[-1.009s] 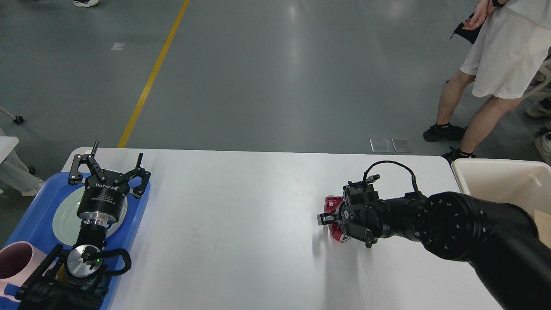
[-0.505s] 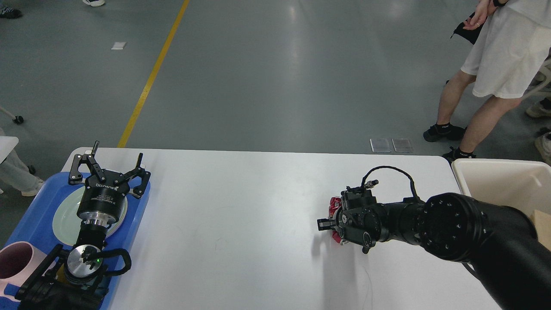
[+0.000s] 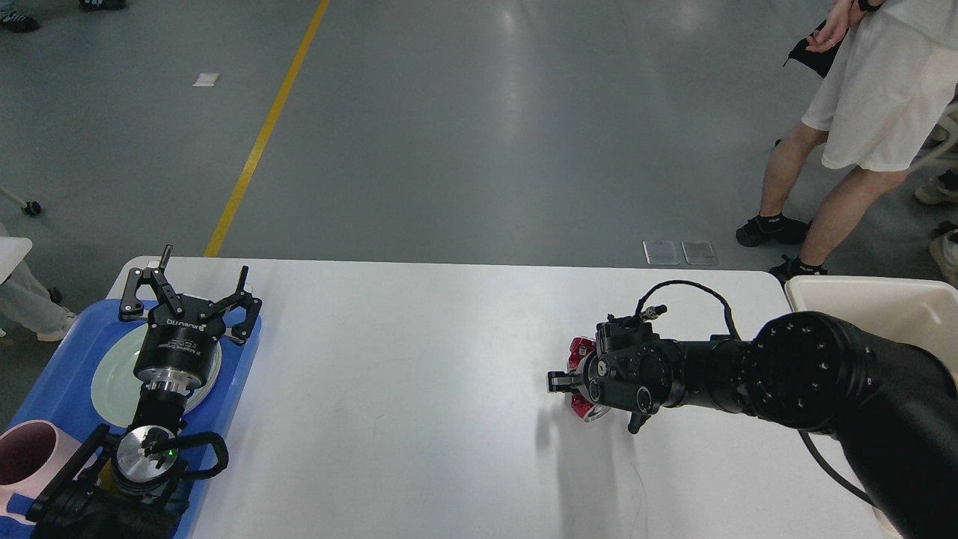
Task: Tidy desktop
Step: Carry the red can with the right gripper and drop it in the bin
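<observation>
The white tabletop [image 3: 419,389] fills the lower part of the head view, its far edge running straight across and its two far corners rounded; most of its surface lies bare.

Toward the right edge, the right hand [image 3: 575,380] sits low over the tabletop, seen end-on and dark. A crumpled red can [image 3: 578,349] shows in bits around it, red above and below the black housing. Whether the fingers are clamped on the can or only next to it cannot be told from here, nor how far apart they stand. The thick black right arm [image 3: 823,374] runs back to the near right corner, with a thin cable looped above the wrist.

Just past the far right corner stands a cream bin [image 3: 861,299], partly hidden by the arm.

At the left edge, a blue tray [image 3: 243,359] overlaps the tabletop. On it lie a pale green plate [image 3: 108,382] and, at the near end, a pink cup [image 3: 22,457]. The left hand [image 3: 191,288] hangs above the plate near the far left corner, its two fingers spread wide with nothing between them.
</observation>
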You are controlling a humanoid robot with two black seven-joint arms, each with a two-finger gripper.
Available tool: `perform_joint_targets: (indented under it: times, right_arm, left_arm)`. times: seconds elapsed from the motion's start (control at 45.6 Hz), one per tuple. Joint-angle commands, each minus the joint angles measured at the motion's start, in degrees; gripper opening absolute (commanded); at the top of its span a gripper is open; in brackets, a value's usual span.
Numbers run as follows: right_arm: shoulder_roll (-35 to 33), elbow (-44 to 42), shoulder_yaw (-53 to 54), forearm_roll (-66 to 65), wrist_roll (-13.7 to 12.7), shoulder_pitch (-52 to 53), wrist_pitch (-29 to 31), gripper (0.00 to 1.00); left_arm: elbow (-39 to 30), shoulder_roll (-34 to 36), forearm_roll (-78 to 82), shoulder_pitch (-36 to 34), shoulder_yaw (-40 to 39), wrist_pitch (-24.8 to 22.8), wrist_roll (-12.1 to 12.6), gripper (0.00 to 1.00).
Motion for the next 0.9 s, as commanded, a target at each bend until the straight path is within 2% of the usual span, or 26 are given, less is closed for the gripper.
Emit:
perform_joint_targets:
  times: [0.0, 0.197, 0.329, 0.395, 0.505, 0.592, 0.724, 0.878]
  right_arm:
    - [-2.76, 4.8, -0.08, 1.76, 0.05, 4.35, 1.08, 0.0]
    - [-11.64, 25.45, -4.81, 7.38, 0.05, 21.57, 3.27, 0.0]
    - [-13.4, 34.07, -11.5, 12.12, 1.89, 32.91, 8.02, 0.0]
    - [-14.72, 38.46, -14.31, 14.06, 5.48, 38.19, 9.87, 0.0]
    - [-16.13, 44.88, -20.02, 14.33, 13.92, 46.54, 12.77, 0.0]
    - [-16.57, 48.4, -24.85, 14.24, 17.53, 52.87, 17.07, 0.0]
    - [-19.46, 50.95, -27.24, 14.24, 17.54, 57.53, 22.96, 0.0]
    - [-20.87, 52.1, -28.73, 14.15, 17.27, 58.51, 22.53, 0.0]
  left_arm:
    - [0.0, 0.0, 0.0, 0.0, 0.0, 0.0, 0.0, 0.97]
    - [0.0, 0.0, 0.0, 0.0, 0.0, 0.0, 0.0, 0.97]
    - [0.0, 0.0, 0.0, 0.0, 0.0, 0.0, 0.0, 0.97]
    - [0.0, 0.0, 0.0, 0.0, 0.0, 0.0, 0.0, 0.97]
    - [0.0, 0.0, 0.0, 0.0, 0.0, 0.0, 0.0, 0.97]
    - [0.0, 0.0, 0.0, 0.0, 0.0, 0.0, 0.0, 0.97]
    - [0.0, 0.0, 0.0, 0.0, 0.0, 0.0, 0.0, 0.97]
    - [0.0, 0.0, 0.0, 0.0, 0.0, 0.0, 0.0, 0.97]
